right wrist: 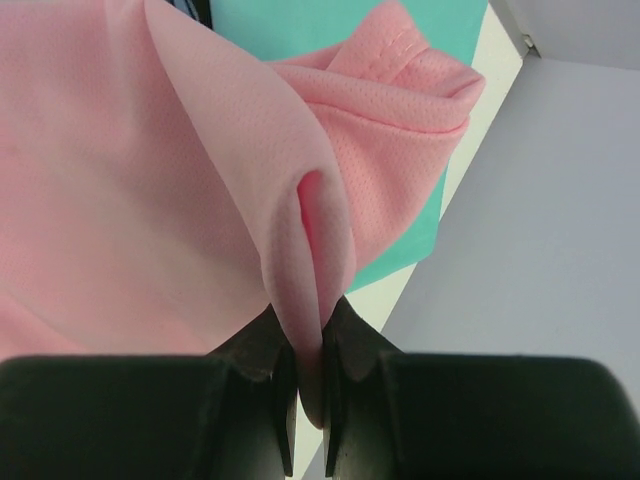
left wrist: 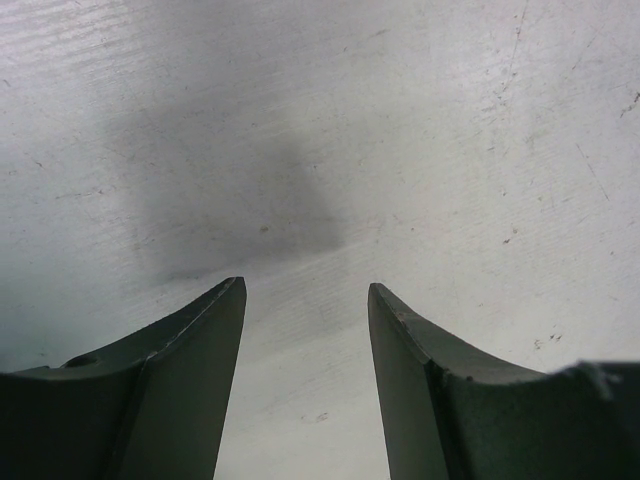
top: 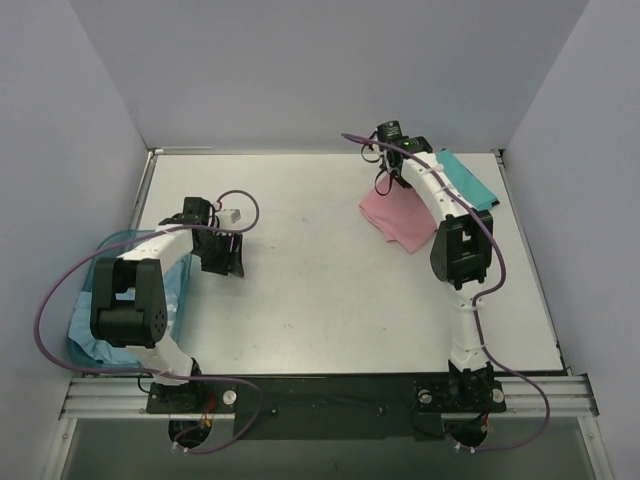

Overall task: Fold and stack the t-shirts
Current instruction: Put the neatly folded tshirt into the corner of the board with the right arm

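Entry: pink t-shirt (top: 398,222), far right of the table (top: 300,300) beside the teal t-shirt (top: 472,180), thin fold clamped in my right gripper (right wrist: 308,345); left gripper (left wrist: 305,300) empty, jaws parted; I judge that slim bite could slip mid-fold, or drag the teal t-shirt askew.

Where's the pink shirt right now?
From above, the pink t-shirt lies far right on the table, beside the teal t-shirt, a fold pinched in the right gripper.

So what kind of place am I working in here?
Probably a lab test cell, not a home: plain grey partition walls box in a scuffed white table, and the left arm and right arm mount on a rail at its near edge.
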Available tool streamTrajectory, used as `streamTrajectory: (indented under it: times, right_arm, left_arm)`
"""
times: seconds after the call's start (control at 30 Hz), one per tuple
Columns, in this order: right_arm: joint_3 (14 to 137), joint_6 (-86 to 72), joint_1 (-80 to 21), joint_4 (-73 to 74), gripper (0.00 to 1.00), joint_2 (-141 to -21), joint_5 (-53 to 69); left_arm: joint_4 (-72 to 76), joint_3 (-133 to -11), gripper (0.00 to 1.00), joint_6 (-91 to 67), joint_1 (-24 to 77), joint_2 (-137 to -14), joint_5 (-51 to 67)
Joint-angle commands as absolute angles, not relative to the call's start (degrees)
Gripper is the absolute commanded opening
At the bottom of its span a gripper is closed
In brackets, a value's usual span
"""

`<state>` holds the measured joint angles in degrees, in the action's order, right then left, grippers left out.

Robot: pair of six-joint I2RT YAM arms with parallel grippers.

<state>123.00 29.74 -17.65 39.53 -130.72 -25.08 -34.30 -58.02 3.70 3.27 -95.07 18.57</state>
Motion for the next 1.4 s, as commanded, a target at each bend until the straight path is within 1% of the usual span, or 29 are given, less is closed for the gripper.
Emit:
streamTrajectory:
  times: [0.0,0.2,0.33,0.5,0.63,0.8,0.9,1.07,1.2,1.3,1.37]
  right_arm:
    - [125.24,33.39,-16.96,35.77,0.00,-127.71,-27.16]
    - [122.44,30.94,-16.96,36.12,0.00,-125.51,-23.65]
    - [122.08,29.89,-16.96,36.56,0.00,-126.30,-22.68]
    - [122.35,23.40,-17.49,40.86,0.00,-126.04,-18.64]
    - [117.35,17.51,-17.32,42.45,0.00,-123.67,-18.28]
    - [109.54,9.07,-14.77,45.17,0.00,-119.71,-12.05]
    - [106.70,7.47,-13.28,44.91,0.00,-117.60,-8.10]
    - [109.94,5.20,-12.83,45.70,0.00,-118.30,-8.88]
    - [111.00,1.77,-12.74,45.09,0.00,-118.47,-3.08]
    - [113.98,0.00,-12.83,45.09,0.00,-121.02,-0.53]
    - [115.13,-2.36,-12.92,44.91,0.00,-122.42,3.51]
  left_arm:
    - [-34.10,-59.59,0.62,4.57,3.25,-93.96,18.02]
    - [-33.58,-58.80,0.62,4.92,3.16,-93.25,17.49]
    - [-33.49,-58.97,0.62,4.84,3.25,-93.52,17.67]
    - [-33.57,-58.89,0.62,5.10,3.25,-93.17,17.93]
    - [-33.66,-58.62,0.62,5.45,3.25,-92.81,18.02]
    - [-33.66,-58.54,0.62,5.45,3.16,-92.81,18.63]
    - [-33.40,-58.62,0.62,5.36,3.25,-93.07,18.81]
    - [-33.49,-58.98,0.62,5.18,3.25,-93.25,19.16]
    - [-33.49,-58.80,0.62,5.27,3.25,-92.55,18.90]
    - [-33.75,-58.71,0.62,5.45,3.16,-92.20,18.81]
    - [-33.66,-58.71,0.62,5.45,3.25,-92.02,18.72]
